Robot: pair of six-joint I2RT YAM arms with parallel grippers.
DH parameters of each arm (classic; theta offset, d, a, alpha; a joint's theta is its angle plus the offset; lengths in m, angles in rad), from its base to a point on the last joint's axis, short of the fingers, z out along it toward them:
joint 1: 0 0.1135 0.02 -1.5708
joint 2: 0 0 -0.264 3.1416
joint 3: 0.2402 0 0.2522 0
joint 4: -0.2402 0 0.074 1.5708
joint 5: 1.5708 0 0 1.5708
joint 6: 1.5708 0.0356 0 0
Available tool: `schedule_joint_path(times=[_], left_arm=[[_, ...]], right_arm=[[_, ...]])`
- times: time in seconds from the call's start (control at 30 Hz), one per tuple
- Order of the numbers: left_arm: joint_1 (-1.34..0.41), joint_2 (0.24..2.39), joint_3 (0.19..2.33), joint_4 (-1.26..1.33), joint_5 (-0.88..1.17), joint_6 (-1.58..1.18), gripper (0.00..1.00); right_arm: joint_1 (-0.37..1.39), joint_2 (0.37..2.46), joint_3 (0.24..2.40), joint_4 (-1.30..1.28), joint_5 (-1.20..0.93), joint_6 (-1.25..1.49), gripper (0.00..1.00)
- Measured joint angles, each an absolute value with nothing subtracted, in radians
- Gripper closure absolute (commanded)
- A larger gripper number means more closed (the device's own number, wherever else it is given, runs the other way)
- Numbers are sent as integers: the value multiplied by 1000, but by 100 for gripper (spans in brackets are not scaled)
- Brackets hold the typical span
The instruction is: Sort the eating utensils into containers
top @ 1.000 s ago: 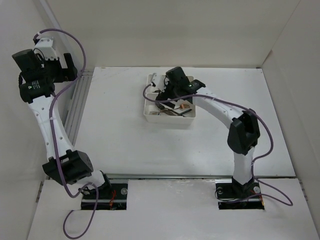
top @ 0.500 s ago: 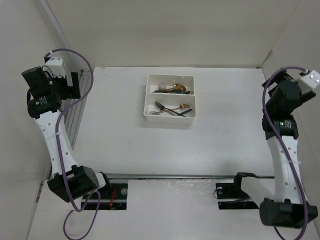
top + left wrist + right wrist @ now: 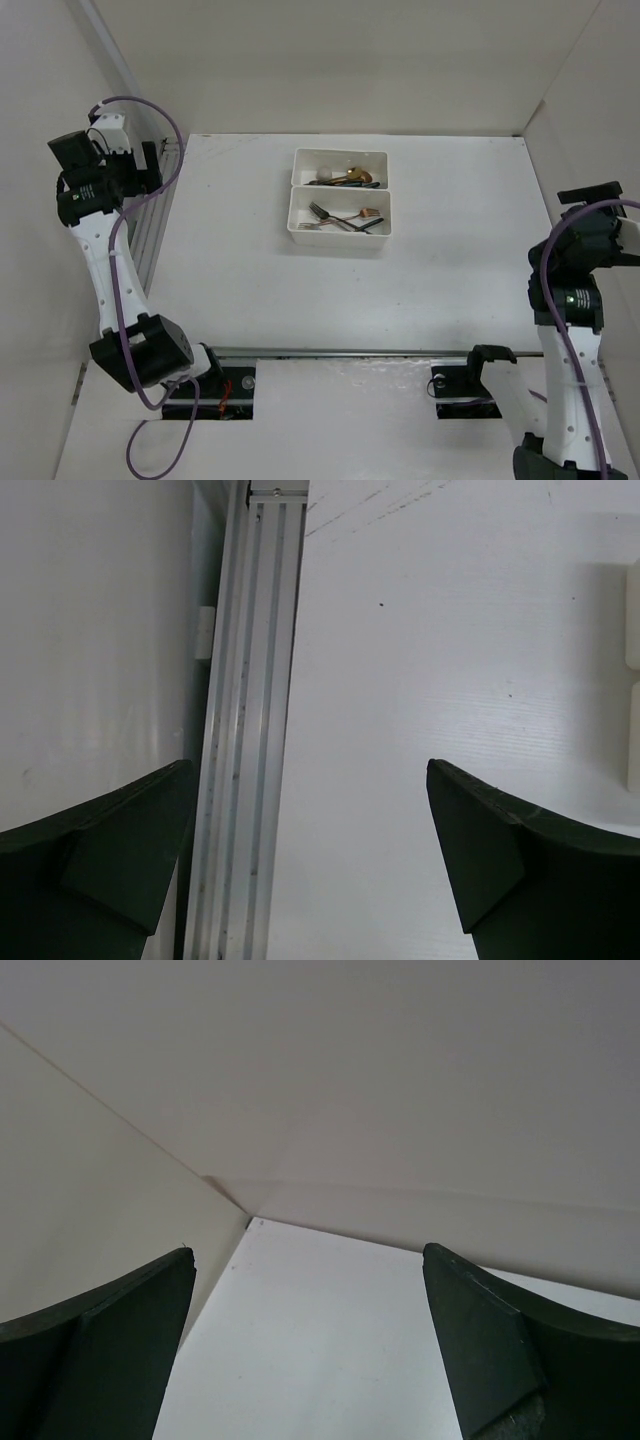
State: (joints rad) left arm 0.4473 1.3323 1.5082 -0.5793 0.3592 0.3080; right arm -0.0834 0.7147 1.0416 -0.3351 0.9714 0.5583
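The left gripper [image 3: 308,810] and right gripper [image 3: 308,1270] hang empty at the table's [image 3: 240,260] sides, jaws spread wide. Farther out, forks [image 3: 345,217] lie in the near tray [image 3: 340,243] and what look like spoons [image 3: 350,179] in the far tray [image 3: 340,152]. None shows loose, so sorting looks finished.

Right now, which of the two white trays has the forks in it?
The near tray, closer to the arms' bases: forks with visible tines lie in it. The far tray holds gold and dark pieces, no tines showing.
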Motion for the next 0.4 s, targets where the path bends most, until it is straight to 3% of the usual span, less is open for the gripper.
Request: schedule_joint_path(times=[0.4], left_arm=[[447,1298,1478,-566,371,294,0]], right_arm=[[-39,686,1015,-330,951,538,0]])
